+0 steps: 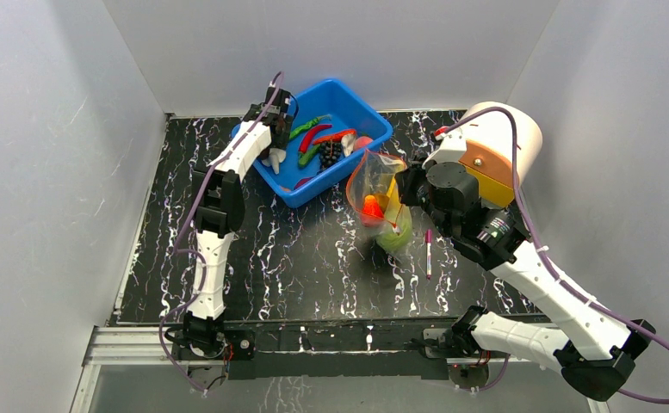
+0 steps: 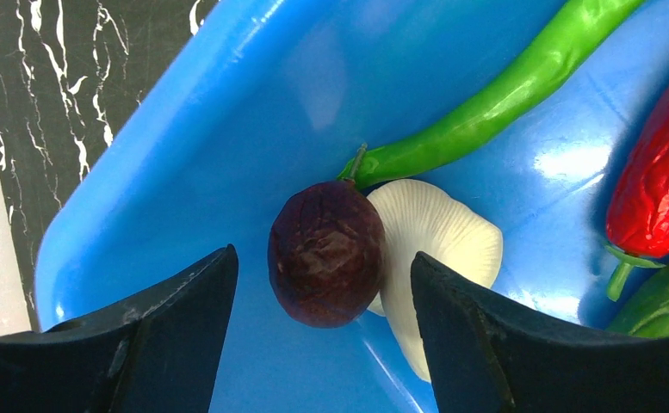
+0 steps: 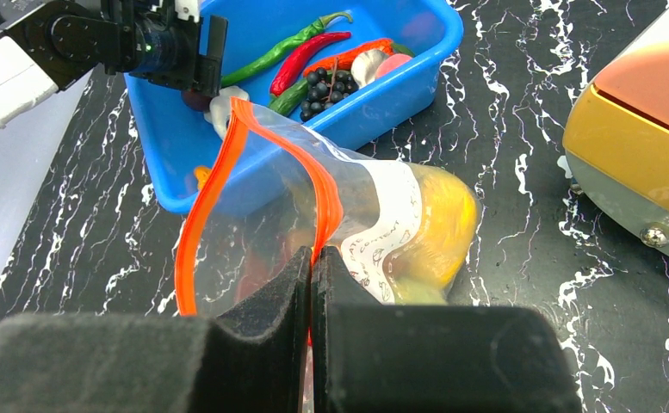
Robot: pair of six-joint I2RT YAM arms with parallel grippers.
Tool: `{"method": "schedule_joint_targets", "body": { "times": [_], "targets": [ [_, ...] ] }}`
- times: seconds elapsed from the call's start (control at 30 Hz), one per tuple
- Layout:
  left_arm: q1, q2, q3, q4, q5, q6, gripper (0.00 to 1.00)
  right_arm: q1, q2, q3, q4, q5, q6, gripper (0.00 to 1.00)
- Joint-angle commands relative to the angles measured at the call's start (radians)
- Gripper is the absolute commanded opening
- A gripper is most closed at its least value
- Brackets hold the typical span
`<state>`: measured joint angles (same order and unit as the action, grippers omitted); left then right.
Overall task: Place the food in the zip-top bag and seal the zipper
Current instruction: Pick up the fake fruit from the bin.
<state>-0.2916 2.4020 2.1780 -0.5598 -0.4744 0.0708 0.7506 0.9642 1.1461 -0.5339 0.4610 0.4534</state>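
Zipper pinched in right tool; left tool spread apart near brown piece.

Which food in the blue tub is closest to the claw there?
The wrinkled dark purple fruit, lying between the left gripper's open fingers, against the white mushroom.

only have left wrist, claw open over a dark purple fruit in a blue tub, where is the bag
Observer: The zip-top bag hangs just right of the blue tub, held up by the right claw.
Operator: mouth open or sealed
Observer: Open. In the right wrist view the zipper forms a wide loop, and the right claw is shut on one side of it.
Operator: anything in it yet
Observer: Yes. In the top view an orange piece and a green melon show through the plastic.
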Motion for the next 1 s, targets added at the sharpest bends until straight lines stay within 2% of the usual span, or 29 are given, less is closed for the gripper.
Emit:
{"method": "schedule_joint_targets", "body": {
  "times": [0.0, 0.27, 0.37, 0.5, 0.67, 0.97],
  "targets": [
    [0.0, 0.013, -0.001, -0.003, -0.021, 0.018, 0.7, -0.004, -0.027, 0.034, 0.094, 0.014, 0.015, 0.0],
    [0.0, 0.047, 0.0, 0.006, -0.017, 0.026, 0.65, -0.004, -0.039, 0.033, 0.09, 0.026, 0.012, 0.0],
    [0.0, 0.076, 0.064, -0.059, 0.003, 0.009, 0.55, -0.003, -0.042, 0.036, 0.089, 0.034, 0.007, 0.0],
    [-0.008, 0.047, 0.042, -0.046, 0.022, 0.002, 0.4, -0.005, -0.045, 0.035, 0.094, 0.037, 0.002, 0.0],
    [-0.023, 0.011, 0.026, -0.037, -0.006, 0.017, 0.3, -0.005, -0.049, 0.032, 0.098, 0.033, 0.002, 0.0],
    [-0.06, -0.102, -0.025, -0.017, -0.009, 0.001, 0.26, -0.004, -0.059, 0.018, 0.087, 0.018, 0.026, 0.0]
  ]
}}
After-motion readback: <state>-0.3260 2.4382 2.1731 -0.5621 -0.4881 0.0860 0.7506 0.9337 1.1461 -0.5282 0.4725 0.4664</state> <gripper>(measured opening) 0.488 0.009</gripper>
